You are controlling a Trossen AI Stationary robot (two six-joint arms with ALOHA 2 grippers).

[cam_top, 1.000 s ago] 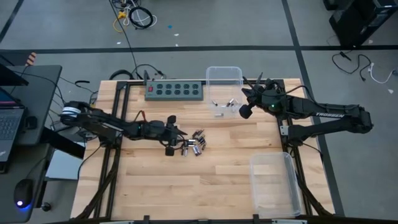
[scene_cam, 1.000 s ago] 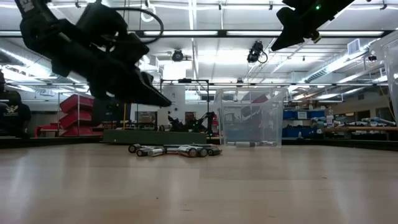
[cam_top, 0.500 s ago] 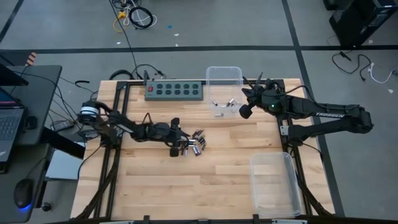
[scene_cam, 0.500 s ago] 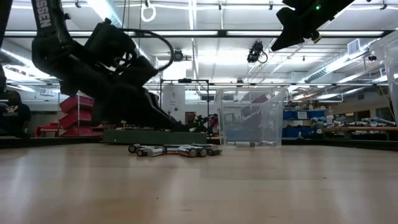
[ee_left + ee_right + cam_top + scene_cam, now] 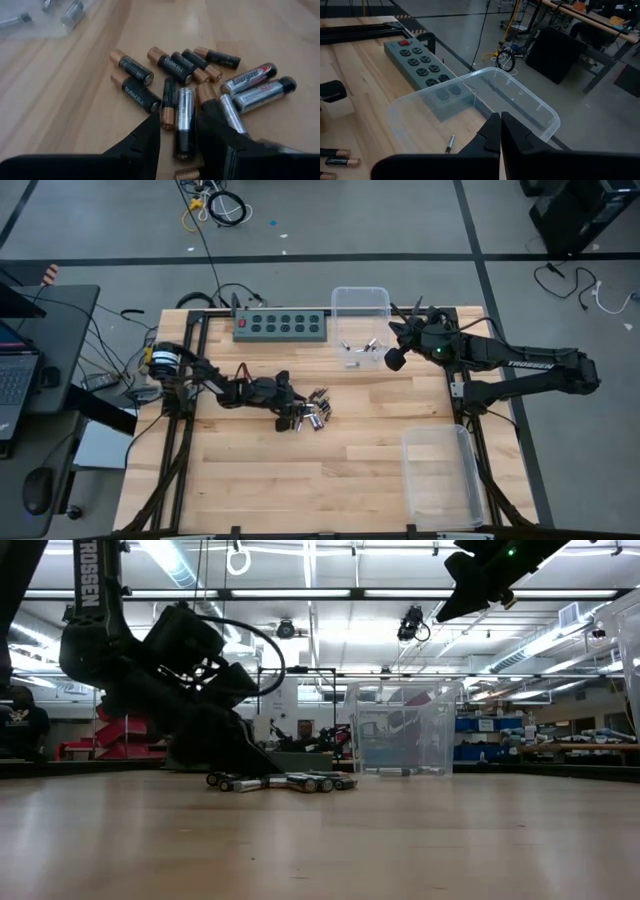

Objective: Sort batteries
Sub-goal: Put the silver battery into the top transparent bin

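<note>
The left gripper (image 5: 177,131) sits half open around 1 silver battery (image 5: 184,122), low on the wooden table (image 5: 330,470). The batteries (image 5: 312,412) lie mid-table. The right gripper (image 5: 394,360), shut and empty, hangs at 1 o'clock by the clear bin (image 5: 360,302).

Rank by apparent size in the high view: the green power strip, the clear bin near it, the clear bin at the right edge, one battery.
1. Clear bin at the right edge
2. Clear bin near the strip
3. Green power strip, close to that bin in area, so unsure
4. One battery
</note>
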